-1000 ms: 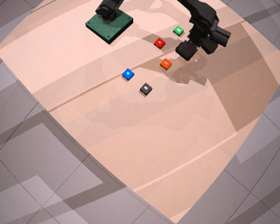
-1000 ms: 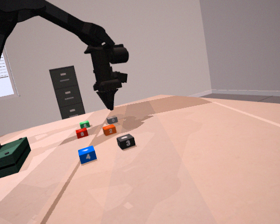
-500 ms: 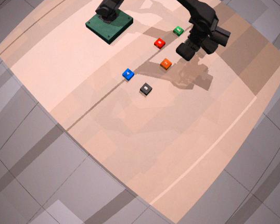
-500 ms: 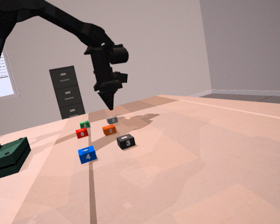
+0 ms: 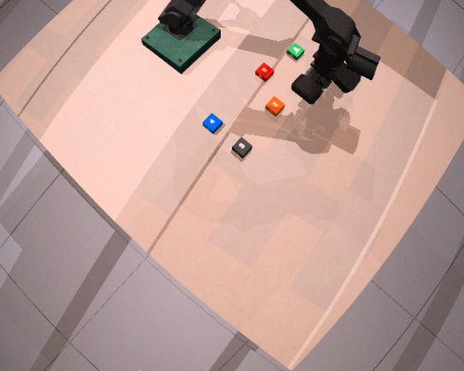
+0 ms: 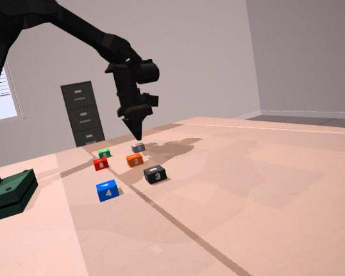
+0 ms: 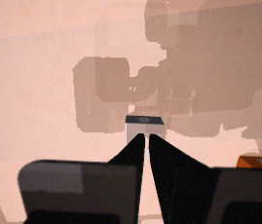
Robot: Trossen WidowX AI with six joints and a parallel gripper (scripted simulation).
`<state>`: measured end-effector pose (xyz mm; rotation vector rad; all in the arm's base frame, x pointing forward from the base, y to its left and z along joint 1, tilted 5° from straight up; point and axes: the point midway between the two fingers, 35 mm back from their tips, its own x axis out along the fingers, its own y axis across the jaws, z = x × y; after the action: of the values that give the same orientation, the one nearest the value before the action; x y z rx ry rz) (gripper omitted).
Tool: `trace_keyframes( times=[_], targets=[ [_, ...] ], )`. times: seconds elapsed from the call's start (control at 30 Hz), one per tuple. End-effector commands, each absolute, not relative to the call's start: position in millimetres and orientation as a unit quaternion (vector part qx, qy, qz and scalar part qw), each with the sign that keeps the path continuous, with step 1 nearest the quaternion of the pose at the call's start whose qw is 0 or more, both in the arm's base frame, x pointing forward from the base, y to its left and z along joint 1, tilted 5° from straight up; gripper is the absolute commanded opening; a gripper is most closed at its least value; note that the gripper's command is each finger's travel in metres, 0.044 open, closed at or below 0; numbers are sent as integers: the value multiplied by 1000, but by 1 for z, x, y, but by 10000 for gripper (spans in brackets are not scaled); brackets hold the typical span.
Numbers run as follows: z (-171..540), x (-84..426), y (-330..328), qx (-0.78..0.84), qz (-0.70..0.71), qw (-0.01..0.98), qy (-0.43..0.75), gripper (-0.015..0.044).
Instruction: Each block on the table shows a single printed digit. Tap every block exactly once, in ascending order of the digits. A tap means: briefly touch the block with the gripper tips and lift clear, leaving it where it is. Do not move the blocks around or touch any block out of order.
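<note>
The gripper (image 5: 324, 82) (image 6: 139, 139) (image 7: 146, 136) is shut and empty, its tips together just above the grey block (image 6: 138, 147) (image 7: 136, 129). That block shows a 0 and is hidden under the arm in the top view. The orange block (image 5: 275, 105) (image 6: 134, 160) (image 7: 253, 162) shows 2, the black block (image 5: 241, 147) (image 6: 154, 174) 3, and the blue block (image 5: 212, 122) (image 6: 108, 190) 4. The red block (image 5: 265, 72) (image 6: 100, 163) looks like 6. The green block (image 5: 295, 51) (image 6: 104, 153) has a digit too small to read surely.
The arm stands on a green base (image 5: 174, 49) (image 6: 17, 190) at one side of the table. Red and green blocks lie between the base and the gripper. The orange block is close beside the grey one. A dark cabinet (image 6: 83, 112) stands behind the table.
</note>
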<state>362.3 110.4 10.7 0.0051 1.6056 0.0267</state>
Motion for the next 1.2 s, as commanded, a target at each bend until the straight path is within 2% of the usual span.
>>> trace_keyframes(
  times=[0.0,0.43,0.53,0.73,0.93,1.17],
  targets=[
    [-1,359,110,3,9,689,725,20],
    [-5,358,110,3,9,689,725,20],
    [22,360,110,3,9,689,724,20],
    [28,361,110,3,9,689,725,20],
    [103,365,108,3,9,689,725,20],
    [106,362,97,3,9,689,725,20]
  ],
)
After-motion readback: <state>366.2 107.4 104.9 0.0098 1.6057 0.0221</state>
